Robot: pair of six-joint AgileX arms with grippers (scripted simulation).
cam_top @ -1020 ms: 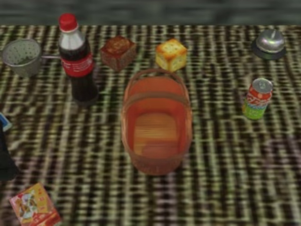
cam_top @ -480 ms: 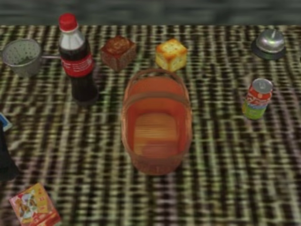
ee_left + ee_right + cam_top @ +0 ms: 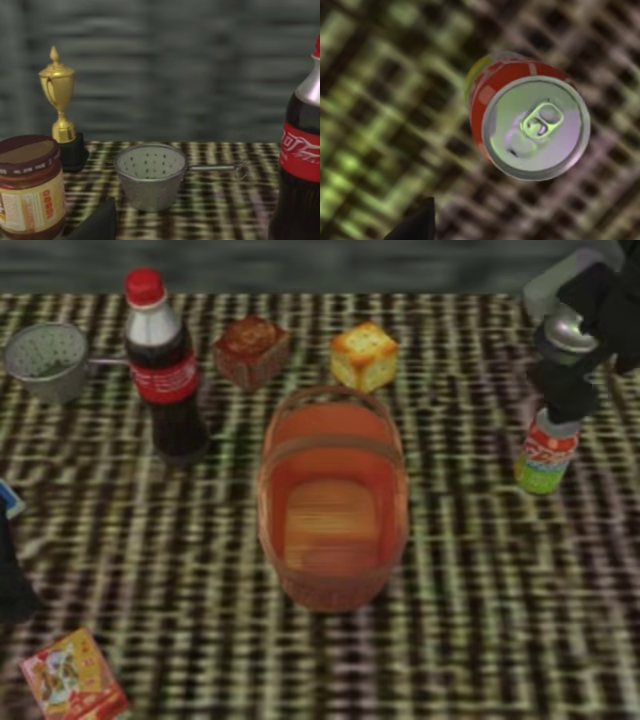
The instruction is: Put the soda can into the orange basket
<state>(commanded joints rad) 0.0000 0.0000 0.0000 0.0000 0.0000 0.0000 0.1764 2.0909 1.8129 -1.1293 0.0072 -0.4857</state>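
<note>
Right gripper (image 3: 566, 400) above the soda can (image 3: 545, 460), grip state unclear.
Can stands upright at table's right, well apart from the orange basket (image 3: 333, 585); the right wrist view shows its silver lid (image 3: 536, 127).

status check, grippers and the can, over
Right gripper above the can, not gripping. Left arm parked at table's left edge. Can upright, right of the basket. Nothing between them.
</note>
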